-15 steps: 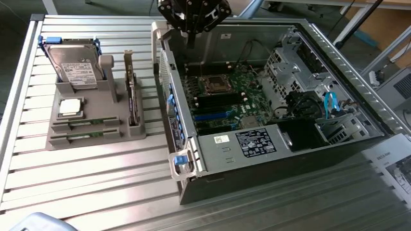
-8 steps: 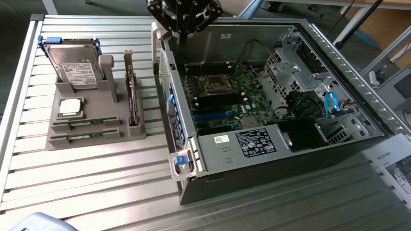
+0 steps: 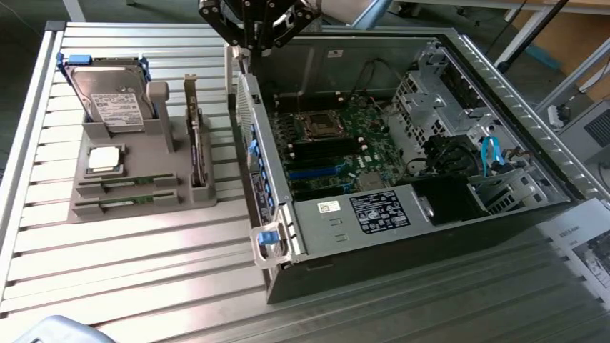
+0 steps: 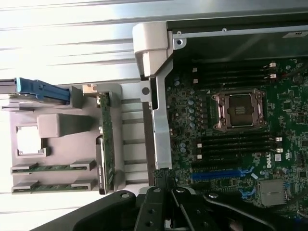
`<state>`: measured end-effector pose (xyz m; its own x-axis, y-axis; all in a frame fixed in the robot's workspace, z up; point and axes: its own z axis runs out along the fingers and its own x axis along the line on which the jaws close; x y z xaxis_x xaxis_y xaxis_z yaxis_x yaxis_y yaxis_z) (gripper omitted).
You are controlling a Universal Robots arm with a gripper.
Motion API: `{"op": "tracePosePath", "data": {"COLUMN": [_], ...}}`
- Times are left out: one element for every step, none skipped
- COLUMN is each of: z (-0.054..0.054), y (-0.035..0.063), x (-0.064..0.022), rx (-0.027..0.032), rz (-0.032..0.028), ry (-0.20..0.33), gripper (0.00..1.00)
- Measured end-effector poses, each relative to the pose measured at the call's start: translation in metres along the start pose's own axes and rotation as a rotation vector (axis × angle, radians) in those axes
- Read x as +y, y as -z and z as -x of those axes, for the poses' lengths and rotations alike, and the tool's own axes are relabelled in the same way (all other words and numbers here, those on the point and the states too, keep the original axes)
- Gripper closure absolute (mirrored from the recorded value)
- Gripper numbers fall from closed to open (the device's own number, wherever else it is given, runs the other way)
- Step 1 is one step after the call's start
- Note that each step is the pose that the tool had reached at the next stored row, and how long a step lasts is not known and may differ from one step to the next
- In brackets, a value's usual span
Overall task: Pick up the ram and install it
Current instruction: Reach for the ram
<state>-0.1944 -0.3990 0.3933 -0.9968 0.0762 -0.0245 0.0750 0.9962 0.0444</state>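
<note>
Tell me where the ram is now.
Two ram sticks lie side by side in the grey holder at the exterior view's left, next to the silver processor chip, outside the open computer case.

Case wall [image 3: 250,136] between holder [image 3: 124,196] and motherboard [image 3: 367,118]

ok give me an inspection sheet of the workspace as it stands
surface: slatted metal table bearing a grey holder and an open computer case
job's things: two ram sticks lying in the holder's front slots; the motherboard memory slots look empty
clutter: hard drive, processor chip and expansion card, all in the holder
grippers: gripper shut, nothing seen in it, above the case's edge nearest the holder
cables: blue cable inside the case
surroundings: printed sheet at the exterior view's right
</note>
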Motion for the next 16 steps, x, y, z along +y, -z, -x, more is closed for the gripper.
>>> {"op": "tracePosePath", "data": {"z": [-0.003, -0.006, -0.009, -0.012, -0.015, -0.017, -0.02, -0.022, -0.025, -0.028, -0.03, -0.033, -0.036, -0.039, -0.042, -0.045], "y": [0.0001, 0.0001, 0.0002, 0.0003, 0.0003, 0.0004, 0.0004, 0.0004, 0.0005, 0.0005, 0.0005, 0.0006, 0.0007, 0.0007, 0.0008, 0.0008], "x": [-0.0002, -0.0005, -0.0007, -0.0009, -0.0011, -0.0013, -0.0015, -0.0017, -0.0019, -0.0021, -0.0023, -0.0025, -0.0027, -0.0029, -0.0031, -0.0034], "rx": [0.0, 0.0, 0.0001, 0.0001, 0.0001, 0.0003, 0.0003, 0.0006, 0.0007, 0.0009, 0.0011, 0.0014, 0.0017, 0.0019, 0.0021, 0.0024], "rz": [0.0, 0.0, 0.0, -0.0001, -0.0001, -0.0001, 0.0, -0.0001, 0.0, -0.0001, 0.0, -0.0001, -0.0002, -0.0002, -0.0002, -0.0002], "ry": [0.0, 0.0, 0.0, 0.0, 0.0, 0.0, 0.0, 0.0, 0.0, 0.0, 0.0, 0.0, 0.0, 0.0, 0.0, 0.0], "gripper": [0.9, 0.9, 0.9, 0.9, 0.9, 0.9, 0.9, 0.9, 0.9, 0.9, 0.9, 0.9, 0.9, 0.9, 0.9, 0.9]}}
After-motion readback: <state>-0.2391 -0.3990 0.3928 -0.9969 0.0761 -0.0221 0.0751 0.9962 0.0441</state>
